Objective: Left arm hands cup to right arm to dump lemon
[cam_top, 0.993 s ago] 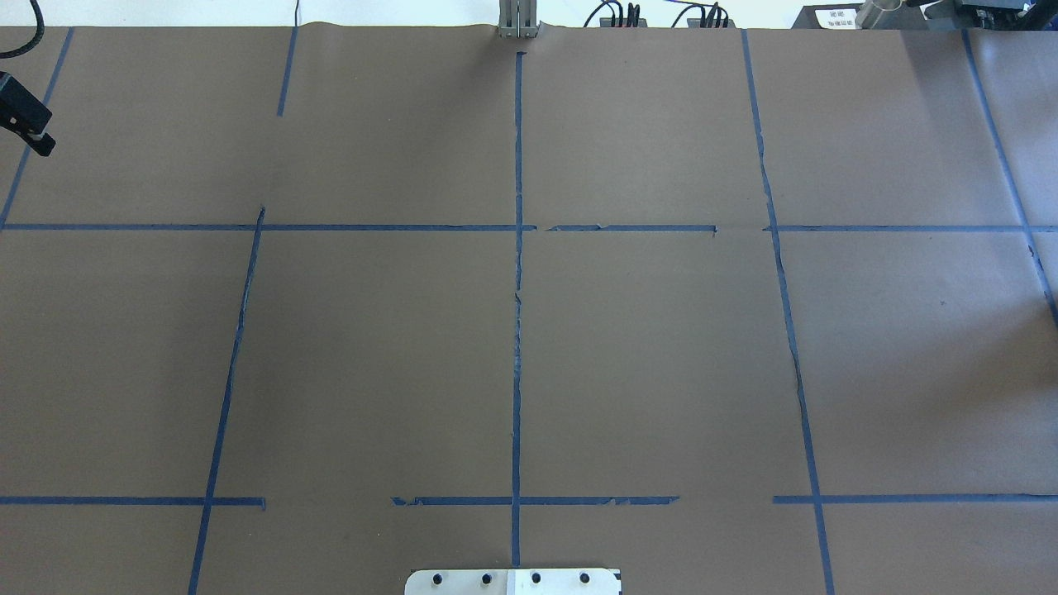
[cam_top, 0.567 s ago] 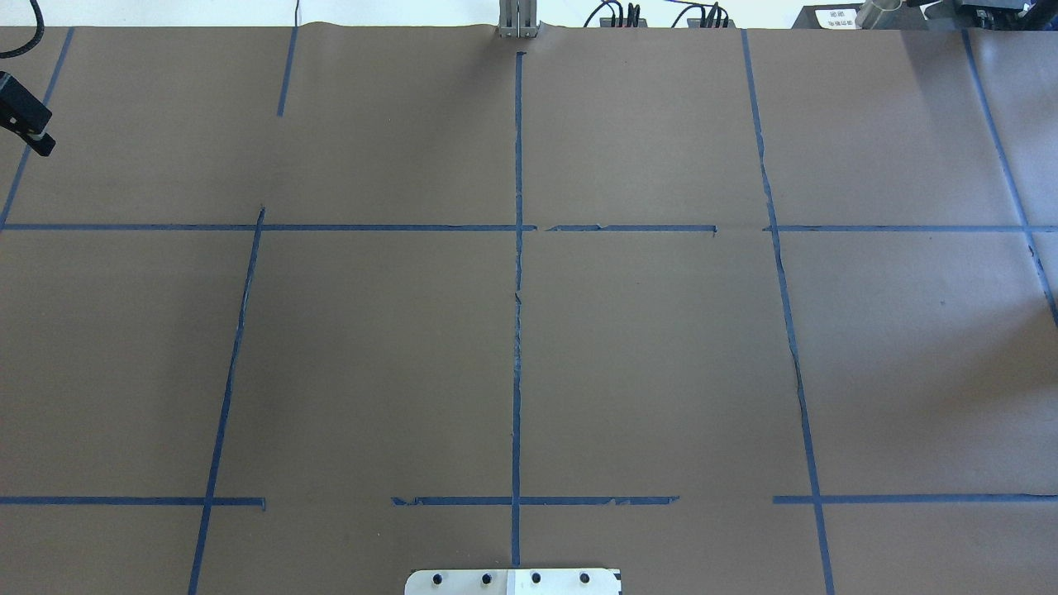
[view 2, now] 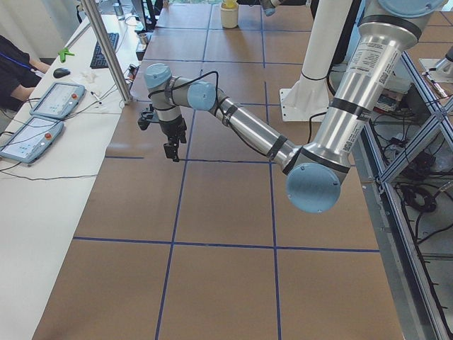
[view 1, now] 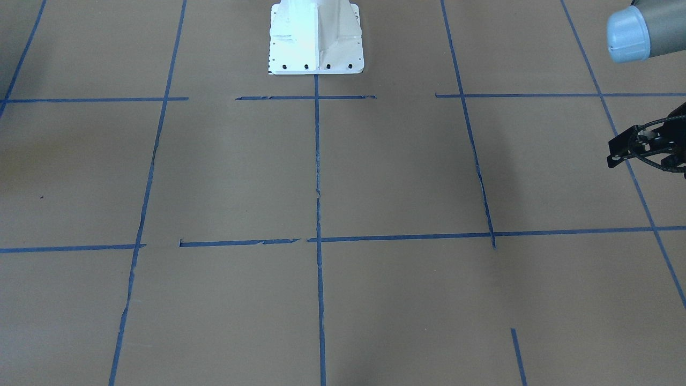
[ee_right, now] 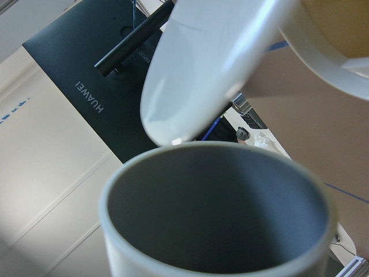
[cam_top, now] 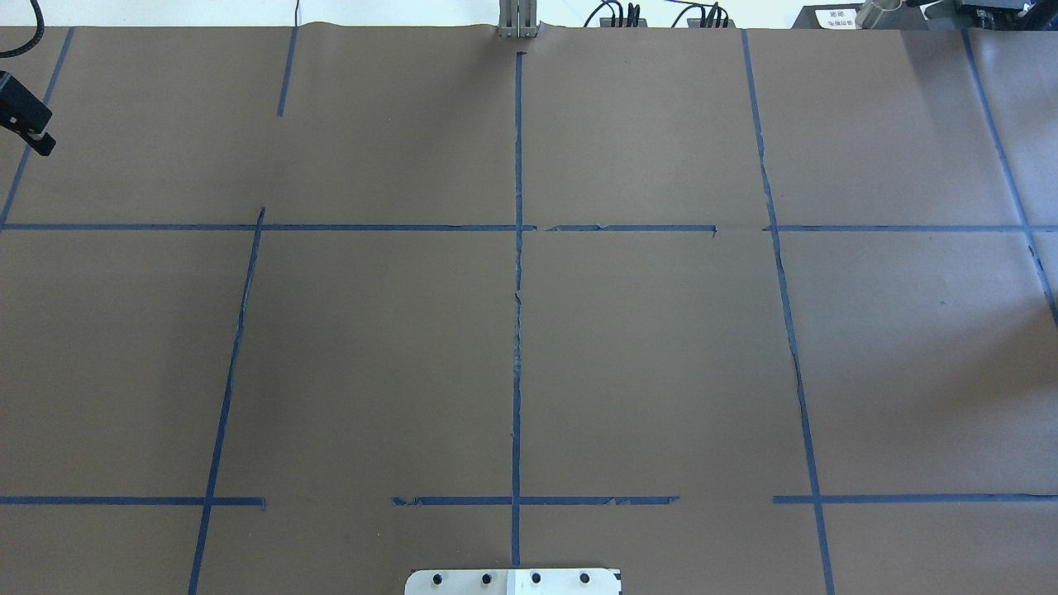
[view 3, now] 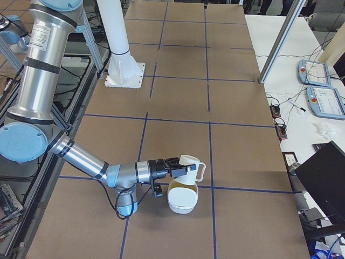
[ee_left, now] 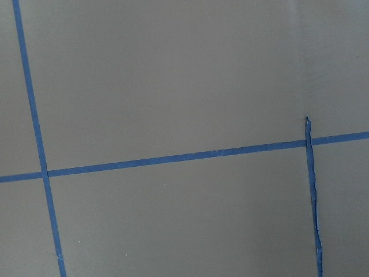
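Note:
The cup (view 3: 188, 164) is cream-white and hangs at the tip of my right arm's gripper (view 3: 173, 167), just above a white bowl (view 3: 182, 200) near the table's right end. From that side view I cannot tell how the jaws stand. The right wrist view looks into the cup's grey inside (ee_right: 219, 213), and no lemon shows there. A yellowish patch (ee_right: 340, 23) lies in the bowl; I cannot tell if it is the lemon. My left gripper (view 1: 643, 150) hovers empty, fingers apart, at the table's left edge. It also shows in the overhead view (cam_top: 25, 116).
The white robot base (view 1: 316, 37) stands at the table's near middle. Blue tape lines (cam_top: 517, 248) grid the brown table. An operators' bench with tablets (view 2: 42, 117) runs along the far side. A black monitor (view 3: 323, 178) stands past the right end.

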Controlling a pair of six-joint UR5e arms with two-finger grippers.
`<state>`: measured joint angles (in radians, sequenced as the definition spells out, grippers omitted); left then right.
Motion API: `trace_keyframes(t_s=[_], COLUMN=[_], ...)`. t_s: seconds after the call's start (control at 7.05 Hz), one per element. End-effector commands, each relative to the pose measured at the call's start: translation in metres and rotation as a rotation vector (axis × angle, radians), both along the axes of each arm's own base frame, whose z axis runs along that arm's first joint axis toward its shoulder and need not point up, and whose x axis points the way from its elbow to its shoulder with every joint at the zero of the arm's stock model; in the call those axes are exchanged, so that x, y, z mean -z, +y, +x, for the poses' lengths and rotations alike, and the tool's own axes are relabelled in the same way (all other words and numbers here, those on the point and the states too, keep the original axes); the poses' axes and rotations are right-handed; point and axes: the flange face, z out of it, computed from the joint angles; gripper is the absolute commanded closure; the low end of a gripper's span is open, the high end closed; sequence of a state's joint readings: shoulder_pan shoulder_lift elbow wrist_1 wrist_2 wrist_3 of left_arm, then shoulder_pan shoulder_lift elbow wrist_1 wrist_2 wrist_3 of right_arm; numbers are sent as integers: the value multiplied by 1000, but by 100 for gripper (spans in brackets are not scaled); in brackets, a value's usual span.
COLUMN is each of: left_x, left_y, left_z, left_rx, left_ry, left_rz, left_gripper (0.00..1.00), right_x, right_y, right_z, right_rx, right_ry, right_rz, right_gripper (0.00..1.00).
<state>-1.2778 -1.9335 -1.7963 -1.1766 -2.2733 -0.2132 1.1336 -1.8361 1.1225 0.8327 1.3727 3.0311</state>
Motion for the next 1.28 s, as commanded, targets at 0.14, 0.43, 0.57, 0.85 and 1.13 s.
trace_keyframes(t_s=[0.14,0.43,0.57,0.85,1.13], left_x=[-1,-2,-2,-2,-1], left_y=[0,0,0,0,0], left_z=[0,0,0,0,0], left_rx=[0,0,0,0,0], left_ry=[-1,-1,-1,-1,1], left_rz=[-2,-4,-4,-4,-3], left_gripper=[0,0,0,0,0], right_x=[3,10,11,43,90], right_y=[0,-2,-6,-25,-42], right_z=[-2,-7,-9,-18,-28], right_rx=[15,35,23,24,52], right_ry=[27,200,330,509,631], right_rz=[11,63,77,55,32], right_gripper=[96,97,97,97,97])
